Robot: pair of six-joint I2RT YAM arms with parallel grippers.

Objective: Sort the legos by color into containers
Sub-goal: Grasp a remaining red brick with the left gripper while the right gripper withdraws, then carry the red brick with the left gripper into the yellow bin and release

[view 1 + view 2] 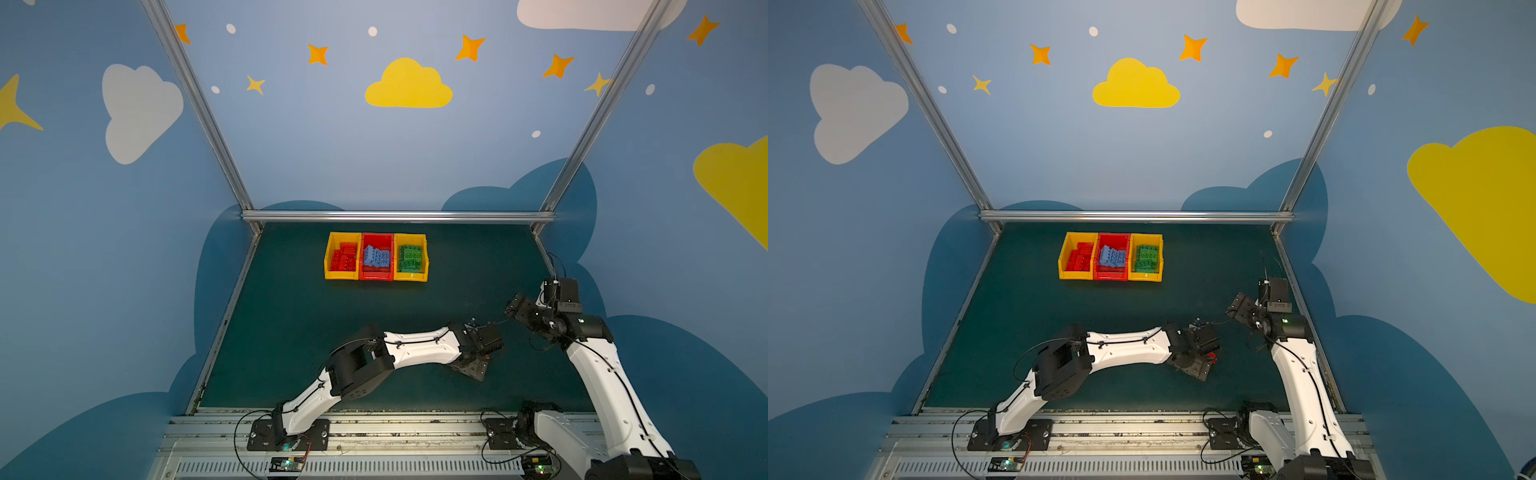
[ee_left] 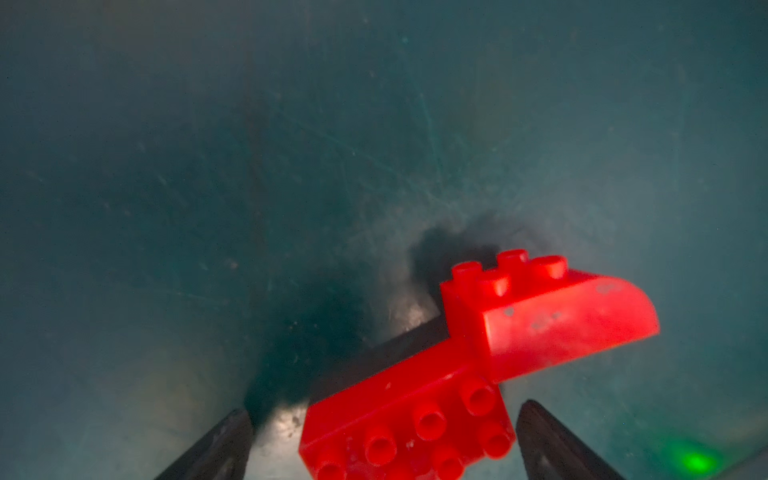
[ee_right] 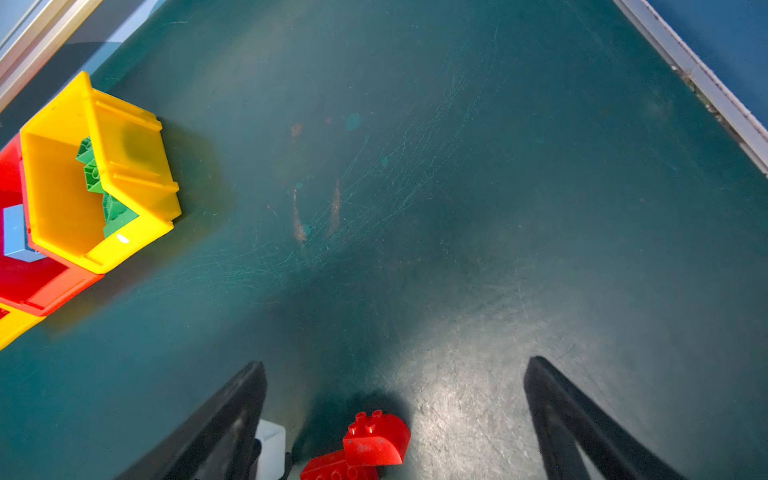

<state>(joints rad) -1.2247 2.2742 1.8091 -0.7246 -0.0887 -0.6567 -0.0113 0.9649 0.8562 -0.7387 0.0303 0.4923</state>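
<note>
Two red legos lie touching on the green mat: a long studded brick point(image 2: 407, 428) and a curved-top brick point(image 2: 552, 316). My left gripper point(image 2: 384, 409) is open and straddles the long brick, with a gap on each side. In a top view this gripper point(image 1: 1200, 370) hangs low over the pair, where a bit of red lego point(image 1: 1212, 356) shows. My right gripper point(image 3: 395, 362) is open and empty, above the mat just beyond the curved brick point(image 3: 376, 440). The containers stand at the back: a yellow bin point(image 1: 328, 257) of red legos, a red bin point(image 1: 376, 237) of blue, a yellow bin point(image 1: 424, 257) of green.
The left arm stretches across the front of the mat towards the right arm point(image 1: 590, 365). Metal rails point(image 1: 399, 216) edge the mat at the back and sides. Blue painted walls enclose the cell.
</note>
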